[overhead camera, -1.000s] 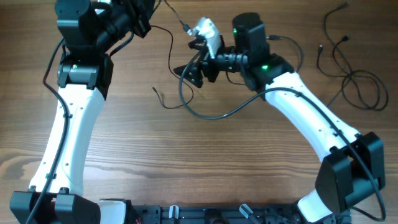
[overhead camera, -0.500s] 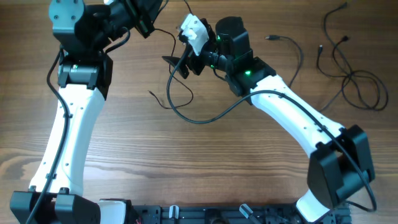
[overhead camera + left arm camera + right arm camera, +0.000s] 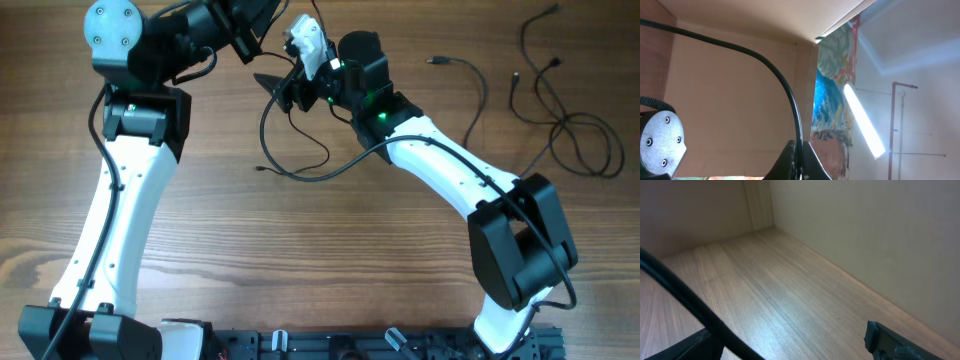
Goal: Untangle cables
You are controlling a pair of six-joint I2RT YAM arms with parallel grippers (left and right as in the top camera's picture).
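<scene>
Left hand (image 3: 799,161): pinched closed on a thin black cable (image 3: 788,90) that arcs away from its fingertips.
Right hand (image 3: 790,342): fingers spread wide, clamping nothing; a black cord crosses beside one finger.
Cable end (image 3: 260,168): lies on the bench (image 3: 300,260) below the right hand.
Other cables (image 3: 575,130): well apart from both hands.

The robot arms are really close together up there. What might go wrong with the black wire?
The left pincer pinches a thin cable right at its fingertips, so a hard pull might make it slip out. The right pincer is open and sits close beside the left one in the overhead view, so the two might bump if either swings.
</scene>
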